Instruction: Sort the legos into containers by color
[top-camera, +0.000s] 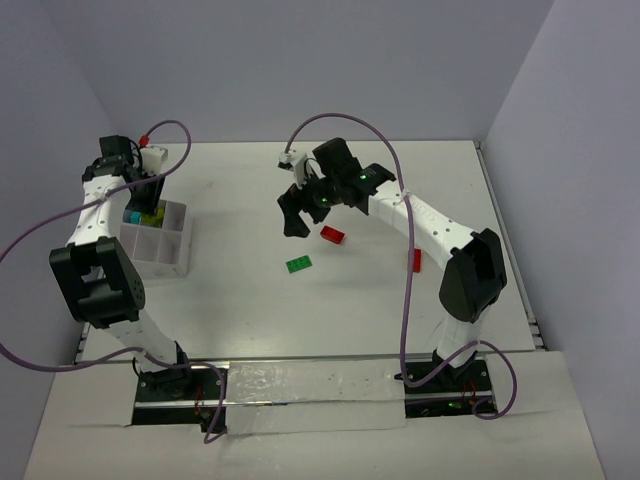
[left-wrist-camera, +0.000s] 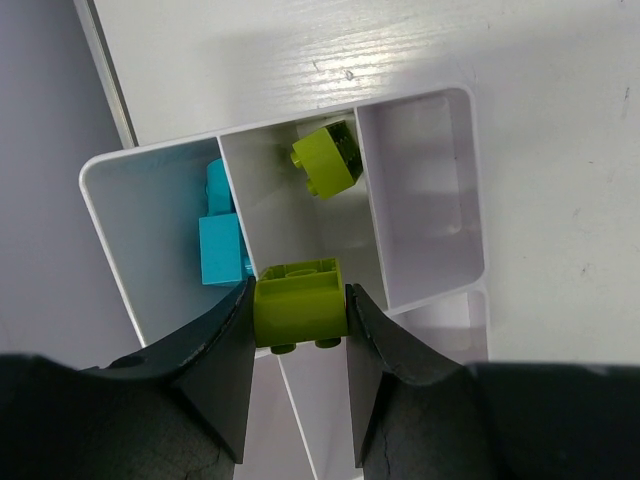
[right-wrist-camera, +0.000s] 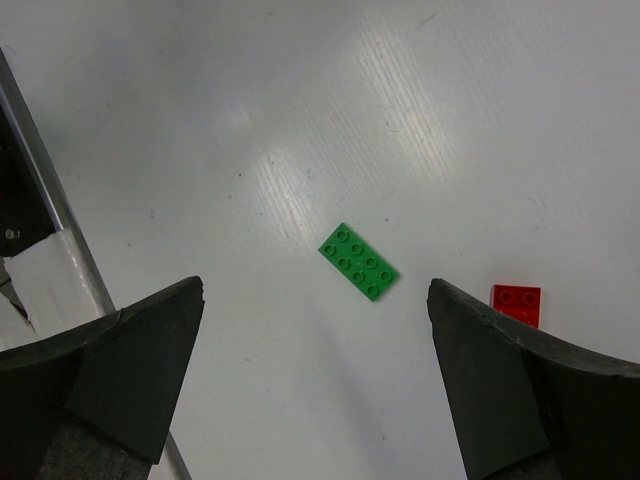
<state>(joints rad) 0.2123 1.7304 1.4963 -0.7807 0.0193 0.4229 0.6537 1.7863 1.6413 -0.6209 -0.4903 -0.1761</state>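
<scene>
My left gripper (left-wrist-camera: 298, 292) is shut on a yellow-green lego (left-wrist-camera: 298, 304) and holds it over the white gridded container (left-wrist-camera: 470, 200), above the wall between two compartments. A second yellow-green lego (left-wrist-camera: 327, 160) lies in the middle compartment; blue legos (left-wrist-camera: 220, 245) lie in the one beside it. In the top view the left gripper (top-camera: 150, 198) hangs over the container (top-camera: 180, 262) at the far left. My right gripper (right-wrist-camera: 316, 290) is open and empty above a flat green lego (right-wrist-camera: 359, 262), with a red lego (right-wrist-camera: 516, 303) to its right. They also show in the top view: gripper (top-camera: 293, 218), green (top-camera: 298, 264), red (top-camera: 332, 235).
Another red lego (top-camera: 415, 260) lies by the right arm's forearm. A metal rail (left-wrist-camera: 105, 70) runs along the table's left edge, close to the container. Grey walls close in the back and both sides. Purple cables loop off both arms.
</scene>
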